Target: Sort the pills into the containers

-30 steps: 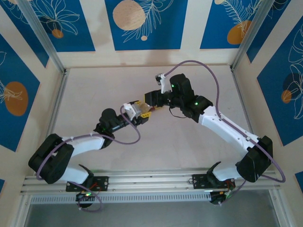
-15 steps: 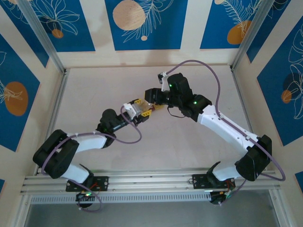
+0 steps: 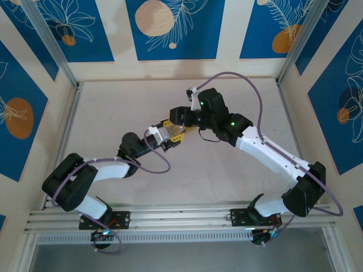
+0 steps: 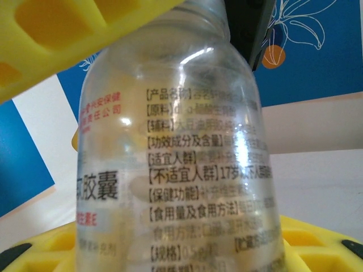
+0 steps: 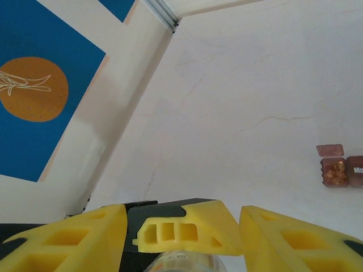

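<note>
My left gripper (image 3: 170, 135) is shut on a small clear vial (image 4: 170, 158) with black and orange print, held off the table between its yellow fingers (image 4: 62, 28). Pale yellowish shapes blur inside the vial. My right gripper (image 5: 181, 218) is open, its yellow fingers (image 5: 62, 241) standing wide on either side of the vial's top (image 5: 184, 263) and the left gripper's fingertip. The containers (image 5: 340, 168) lie on the table at the right of the right wrist view. The dark red cell has its lid up and holds orange pills (image 5: 333, 171).
The two grippers meet above the middle of the white table (image 3: 113, 107). Blue patterned walls and metal rails (image 3: 68, 127) border the table on three sides.
The right gripper has stayed nearly in place over the vial. The left gripper has lifted the vial slightly toward it.
</note>
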Controlling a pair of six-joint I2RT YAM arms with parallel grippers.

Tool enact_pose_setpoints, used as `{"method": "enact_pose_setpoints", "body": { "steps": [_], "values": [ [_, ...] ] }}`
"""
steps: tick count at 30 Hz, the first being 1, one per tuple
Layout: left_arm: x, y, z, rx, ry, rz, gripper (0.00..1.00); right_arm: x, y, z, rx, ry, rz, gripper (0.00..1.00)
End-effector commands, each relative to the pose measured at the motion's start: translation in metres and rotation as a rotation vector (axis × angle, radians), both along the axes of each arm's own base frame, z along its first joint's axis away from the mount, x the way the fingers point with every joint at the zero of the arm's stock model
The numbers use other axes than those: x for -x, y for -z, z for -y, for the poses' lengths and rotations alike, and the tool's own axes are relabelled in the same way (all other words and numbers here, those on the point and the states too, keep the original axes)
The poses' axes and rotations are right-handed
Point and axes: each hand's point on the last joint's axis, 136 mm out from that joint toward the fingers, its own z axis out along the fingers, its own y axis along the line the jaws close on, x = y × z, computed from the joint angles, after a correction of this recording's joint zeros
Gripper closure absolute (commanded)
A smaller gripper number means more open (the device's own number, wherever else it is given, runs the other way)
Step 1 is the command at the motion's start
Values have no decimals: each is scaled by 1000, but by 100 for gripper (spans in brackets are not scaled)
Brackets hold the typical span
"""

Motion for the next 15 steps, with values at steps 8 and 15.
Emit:
{"method": "enact_pose_setpoints", "body": {
  "steps": [8, 15],
  "values": [
    [12, -16, 1, 52, 37, 84, 100, 6, -24, 18, 15, 36, 52, 40],
    [10, -10, 2, 43, 37, 68, 100, 12, -36, 17, 5, 0, 64, 39]
  ]
}}
